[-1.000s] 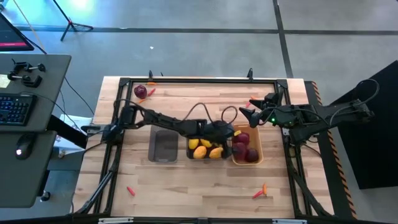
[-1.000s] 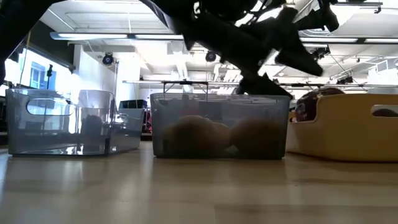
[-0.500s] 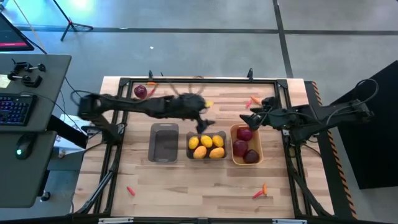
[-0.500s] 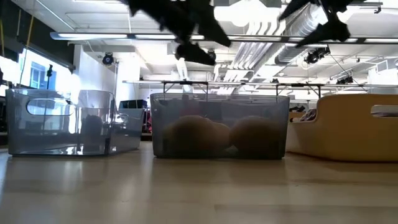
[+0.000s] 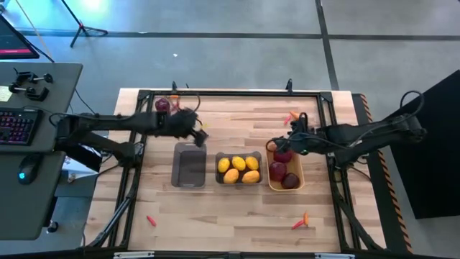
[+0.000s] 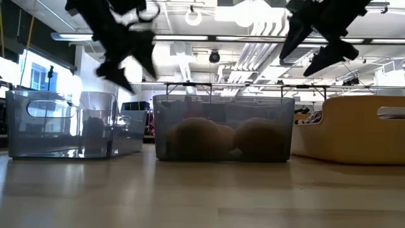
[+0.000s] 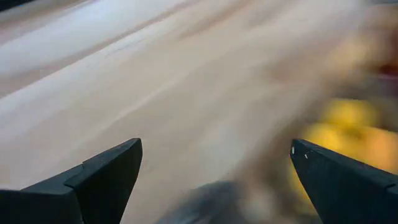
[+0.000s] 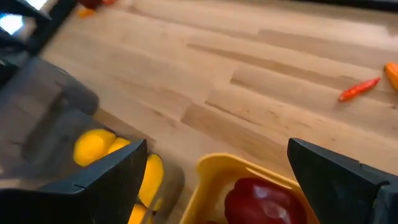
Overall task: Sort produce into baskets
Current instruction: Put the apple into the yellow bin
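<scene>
I take the middle grey basket (image 5: 238, 167), the one holding my yellow lemons (image 5: 238, 170), as my landmark. Far to its left and toward the table's (image 5: 230, 212) back edge lies one dark red apple (image 5: 163, 106). My left gripper (image 5: 199, 134) hovers to the basket's left, over the back rim of the empty grey basket (image 5: 190, 165); its fingers (image 7: 99, 180) are spread apart with nothing between them. Well left of the landmark, near the front edge, lies one small red pepper (image 5: 151, 219).

Right of the landmark, close beside it, stands the orange-yellow basket (image 5: 295, 185) with several apples (image 5: 283, 171) inside. My right gripper (image 5: 287, 141) hangs over that basket's back end, fingers (image 8: 339, 180) wide apart and empty. Behind it two peppers (image 5: 292, 115) lie on the bare wood, and two more peppers (image 5: 301, 220) lie right of the landmark toward the front edge.
</scene>
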{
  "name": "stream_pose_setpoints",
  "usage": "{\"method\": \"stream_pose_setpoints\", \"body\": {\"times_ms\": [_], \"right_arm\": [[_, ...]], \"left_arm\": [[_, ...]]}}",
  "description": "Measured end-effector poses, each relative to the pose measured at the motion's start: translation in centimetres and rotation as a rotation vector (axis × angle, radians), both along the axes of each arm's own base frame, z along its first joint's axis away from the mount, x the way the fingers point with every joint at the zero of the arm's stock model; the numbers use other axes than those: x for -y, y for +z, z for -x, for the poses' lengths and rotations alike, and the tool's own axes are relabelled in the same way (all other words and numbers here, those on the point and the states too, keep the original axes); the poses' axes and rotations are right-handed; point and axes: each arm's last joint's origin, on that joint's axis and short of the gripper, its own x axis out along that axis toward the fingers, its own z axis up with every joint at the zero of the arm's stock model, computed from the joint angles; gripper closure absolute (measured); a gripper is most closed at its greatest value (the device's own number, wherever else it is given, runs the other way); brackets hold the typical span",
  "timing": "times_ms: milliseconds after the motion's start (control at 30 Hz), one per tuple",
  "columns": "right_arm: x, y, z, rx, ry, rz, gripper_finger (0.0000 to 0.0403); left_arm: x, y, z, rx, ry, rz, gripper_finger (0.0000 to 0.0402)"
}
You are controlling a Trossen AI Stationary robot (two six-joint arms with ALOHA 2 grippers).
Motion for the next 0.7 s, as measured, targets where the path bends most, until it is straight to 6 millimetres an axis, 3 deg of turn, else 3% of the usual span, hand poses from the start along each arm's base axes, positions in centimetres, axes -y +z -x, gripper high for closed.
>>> {"method": "stream_pose_setpoints", "body": {"times_ms": [133, 267, 400, 567, 700], "right_arm": [[0.6, -1.0, -1.1, -0.083, 0.065, -0.015, 0.0027], [1.4, -1.8, -2.1, -0.122, 0.091, -0.018, 0.0027], [2.3, -2.3, -2.8, -0.127, 0.07, -0.027, 0.0027], [3.0, -2.4, -3.1, -0.144, 0.092, 0.003, 0.0027], [3.6, -2.4, -3.0, -0.149, 0.071, 0.011, 0.0027]], "left_arm": [[-3.1, 0.1, 2.9, -0.24, 0.25, 0.0, 0.0005], [-6.7, 0.6, 4.9, -0.24, 0.491, 0.005, 0.0005], [-9.5, 0.0, 6.3, -0.27, 0.603, 0.021, 0.0005], [-10.7, -1.0, 7.5, -0.369, 0.715, 0.052, 0.0005], [-10.9, -0.9, 7.7, -0.376, 0.83, -0.028, 0.0005]]}}
